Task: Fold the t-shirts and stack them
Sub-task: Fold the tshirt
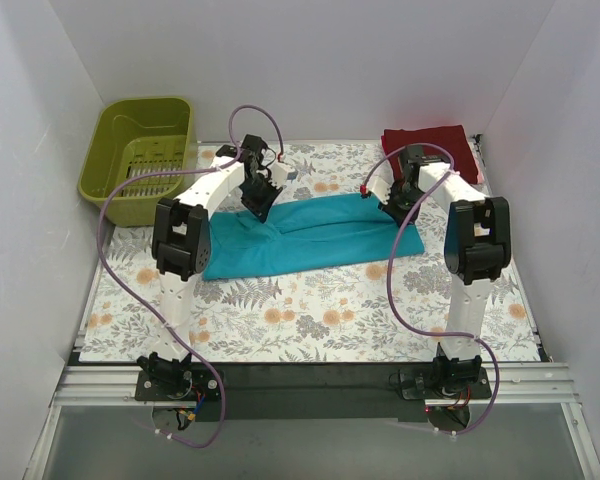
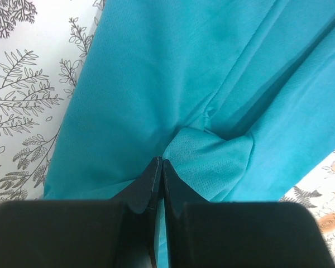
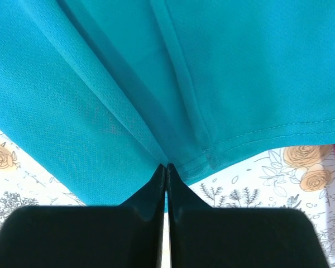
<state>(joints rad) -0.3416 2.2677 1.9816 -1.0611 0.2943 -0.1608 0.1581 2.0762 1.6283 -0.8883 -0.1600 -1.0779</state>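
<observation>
A teal t-shirt [image 1: 315, 235] lies folded lengthwise across the middle of the floral mat. My left gripper [image 1: 260, 205] is shut on a fold of the teal cloth [image 2: 212, 162] at the shirt's upper left part. My right gripper [image 1: 397, 208] is shut on the hemmed edge of the teal shirt [image 3: 234, 139] at its right end. A dark red t-shirt [image 1: 435, 145] lies folded at the back right of the mat, apart from both grippers. No pink shirt shows.
An olive-green plastic basket [image 1: 140, 160] stands at the back left, on the corner of the mat. White walls close in the left, right and back. The arm bases sit on a black rail [image 1: 310, 385] at the near edge.
</observation>
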